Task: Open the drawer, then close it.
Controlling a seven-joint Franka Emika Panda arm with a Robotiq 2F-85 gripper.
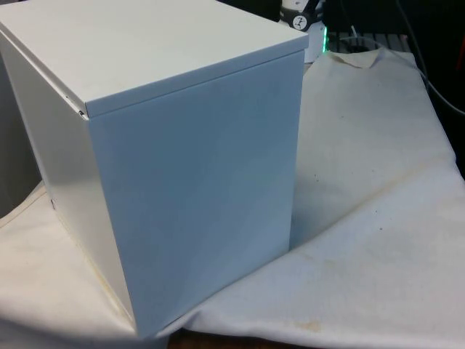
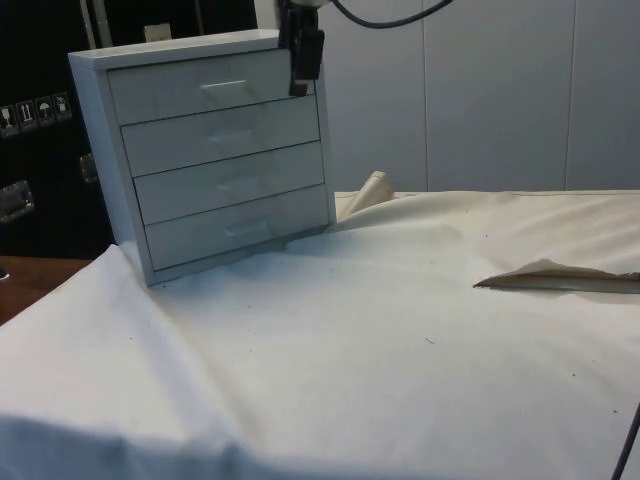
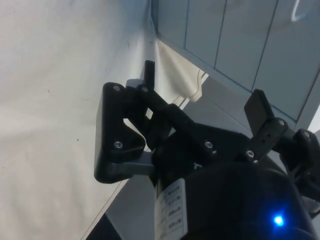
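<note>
A white chest of drawers point(image 2: 215, 155) stands on the table's white cloth point(image 2: 380, 330), close to one end of it. In the side view I can see its front, with four drawers stacked one above the other. Each drawer has a small pale handle in the middle, and the top drawer's handle point(image 2: 222, 86) is the easiest to see. All four drawers look pushed in flat, so none is open. The black gripper point(image 2: 305, 55) hangs down by the top corner of the chest, next to the top drawer's end, off to the side of that handle. In the wrist view the gripper point(image 3: 200, 95) has its two fingers spread wide apart, with nothing between them, and the drawer fronts point(image 3: 240, 45) lie just past the fingertips. One black finger point(image 3: 257, 107) points toward those fronts. In the front view the chest of drawers point(image 1: 167, 167) turns its plain back and side to us. It is so big there that it blocks the gripper and the drawers. The cloth point(image 1: 378, 218) is wrinkled and has a few small dark specks. In the side view a folded-up edge of cloth point(image 2: 555, 277) sits well away from the chest, and a little bump of cloth point(image 2: 368, 192) pokes up just beside the chest.
</note>
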